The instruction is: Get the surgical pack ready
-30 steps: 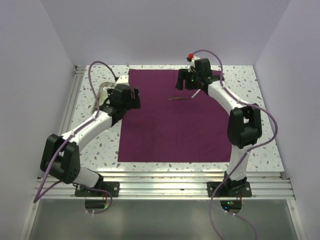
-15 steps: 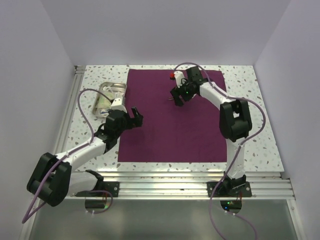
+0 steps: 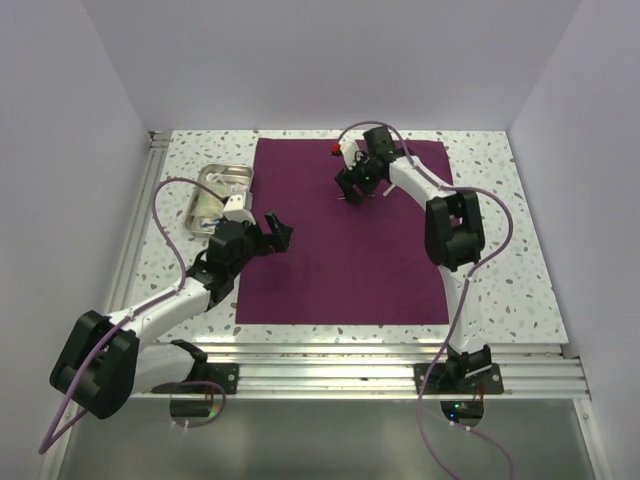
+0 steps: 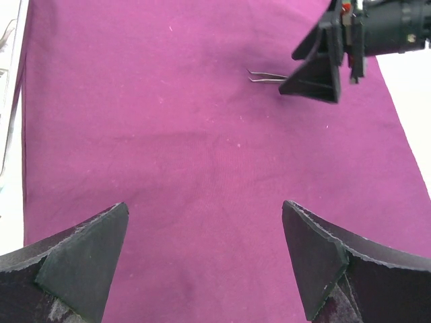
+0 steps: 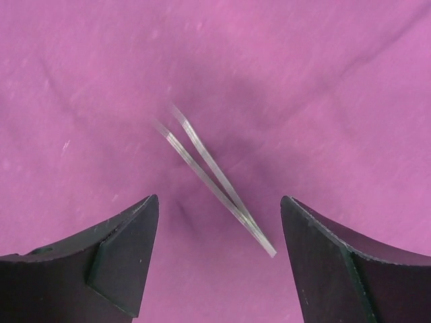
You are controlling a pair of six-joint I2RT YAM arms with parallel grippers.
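While the purple cloth (image 3: 340,270) of the surgical pack lies spread flat and open on the speckled worktop (image 3: 500,200), both hands are over it and neither grips it. The steel tray (image 3: 228,170) is not wrapped: it sits on the bare worktop just beside the cloth's far left corner, with something pale inside that is too small to make out.

The left hand (image 3: 275,228) hangs above the cloth's left part, near its left edge. Its arm reaches forward and inward from its base. In the left wrist view this hand (image 4: 205,235) has its fingers spread as wide as they go, with only flat purple cloth (image 4: 168,134) between them, so it holds nothing.

The right arm stretches far out and bends leftward, so that the right hand (image 3: 355,190) points down at the cloth's far middle. In the right wrist view the right hand (image 5: 219,202) is open, with a thin pair of metal tweezers (image 5: 212,176) lying slantwise on the cloth (image 5: 101,81) between the two fingers, touched by neither. From the left wrist the tweezers (image 4: 266,76) show just beside the right hand (image 4: 323,60).
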